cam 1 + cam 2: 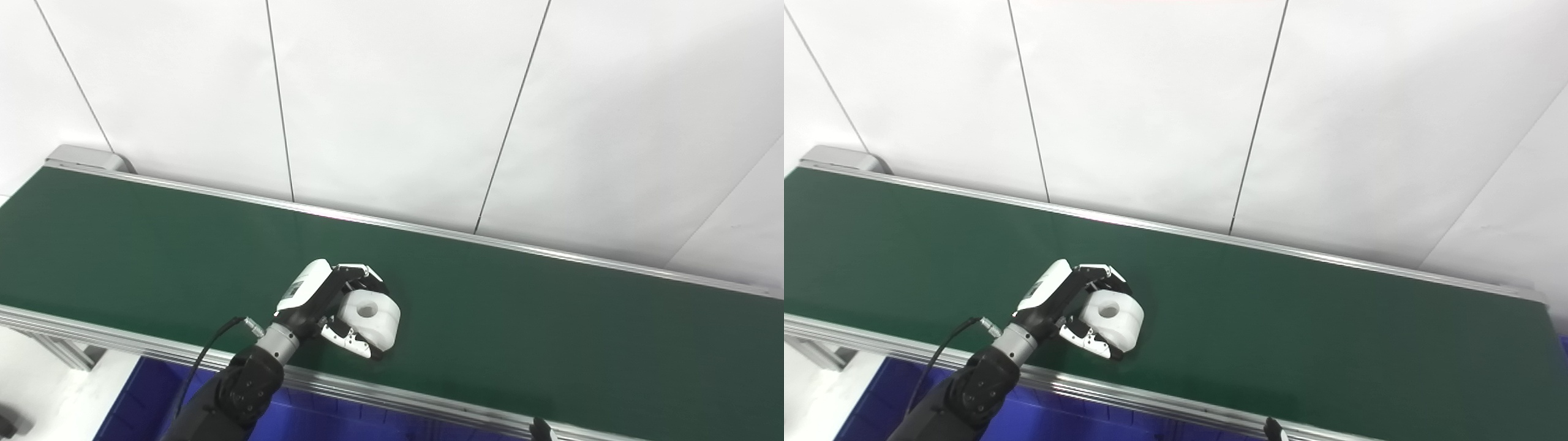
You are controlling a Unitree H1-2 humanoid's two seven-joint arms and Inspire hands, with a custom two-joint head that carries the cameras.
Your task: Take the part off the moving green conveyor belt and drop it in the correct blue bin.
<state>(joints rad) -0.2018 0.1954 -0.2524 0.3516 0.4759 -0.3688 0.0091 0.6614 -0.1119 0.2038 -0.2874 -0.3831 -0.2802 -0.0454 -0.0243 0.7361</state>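
Where the frame's bottom edge cuts the scene, a blue bin [141, 398] sits below the near rail of the conveyor belt [551, 318], and a dark tip of the right hand [542, 429] just pokes up there, too little showing to tell whether its fingers are spread or closed. Farther in, the left hand [334, 306] reaches over the rail onto the green surface, its fingers [361, 272] and thumb wrapped around the white part [373, 318], a rounded block with 1 hole on top. Beyond the belt stands a white panelled wall [398, 104].
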